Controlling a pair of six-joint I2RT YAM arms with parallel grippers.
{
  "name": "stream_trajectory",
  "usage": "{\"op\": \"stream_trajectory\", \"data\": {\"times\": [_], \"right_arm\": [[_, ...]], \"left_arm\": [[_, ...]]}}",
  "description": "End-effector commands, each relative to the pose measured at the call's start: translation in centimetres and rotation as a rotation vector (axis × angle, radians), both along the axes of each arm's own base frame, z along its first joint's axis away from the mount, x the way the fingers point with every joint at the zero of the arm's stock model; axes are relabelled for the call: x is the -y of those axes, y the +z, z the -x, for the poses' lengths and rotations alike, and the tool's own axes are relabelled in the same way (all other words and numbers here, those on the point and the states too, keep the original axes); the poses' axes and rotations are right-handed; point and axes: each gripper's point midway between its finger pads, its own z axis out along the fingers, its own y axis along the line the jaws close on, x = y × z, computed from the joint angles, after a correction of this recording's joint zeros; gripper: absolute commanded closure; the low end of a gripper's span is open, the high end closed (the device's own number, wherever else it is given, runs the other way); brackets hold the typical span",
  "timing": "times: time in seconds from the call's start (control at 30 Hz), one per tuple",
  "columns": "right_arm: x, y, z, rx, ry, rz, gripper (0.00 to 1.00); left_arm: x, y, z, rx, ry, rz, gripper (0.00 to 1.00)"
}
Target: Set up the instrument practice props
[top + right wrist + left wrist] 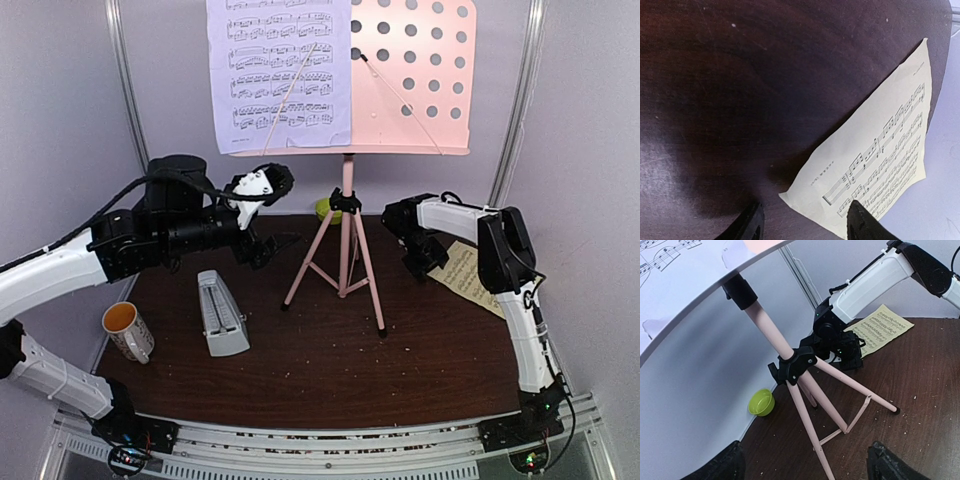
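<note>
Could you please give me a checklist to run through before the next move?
1. Right gripper open above the pale-yellow page's corner: ok.
2. That page lying flat on the table, uncovered: ok.
3. Right half of the pink music stand's desk free: ok.
4. Lavender page resting on the desk's left half: ok.
5. Left gripper open and empty: ok.
6. Grey metronome's cover removed: cannot tell.
</note>
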Motion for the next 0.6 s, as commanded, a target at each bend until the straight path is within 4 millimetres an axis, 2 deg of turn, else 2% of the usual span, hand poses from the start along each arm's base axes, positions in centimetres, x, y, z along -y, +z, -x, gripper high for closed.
{"op": "stream_trajectory", "data": {"times": [0.0, 0.13, 0.37, 0.57], "right_arm": [[0.3, 0.6, 0.6, -0.002, -0.04, 0.047, 0.42], [0.3, 0.5, -0.1, -0.004, -0.037, 0.07, 0.43], [-0.1, 0.8, -0.6, 0.022, -0.035, 0.126, 0.54], [0.1, 0.5, 0.0, -0.007, -0.041, 0.116, 0.55]], "left_arm": [[0.0, 3.2, -0.6, 0.065, -0.014, 0.071, 0.14], [-0.1, 3.2, -1.0, 0.067, -0.014, 0.078, 0.14], [-1.2, 4.6, -1.4, 0.101, 0.0, 0.095, 0.14], [-2.6, 5.4, -1.7, 0.137, 0.016, 0.1, 0.14]]}}
